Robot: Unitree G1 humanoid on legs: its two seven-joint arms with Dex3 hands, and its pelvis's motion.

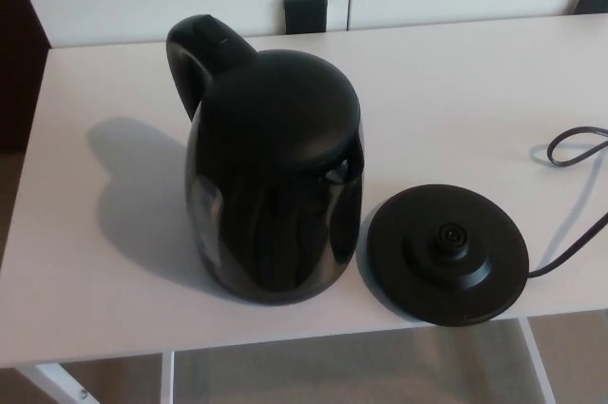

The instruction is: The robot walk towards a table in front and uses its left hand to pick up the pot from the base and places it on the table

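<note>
Pot (274, 181) upright on table (456, 90), just beside base (446, 254); hands out of view.

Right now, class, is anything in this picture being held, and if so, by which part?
Nothing is held. No robot hand is in view; the pot stands alone on the table beside its base, handle free.

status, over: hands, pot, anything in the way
Neither hand in view. Pot upright on the table, off the base, close on its left. Base bare, cord trailing right; nothing blocking.
</note>
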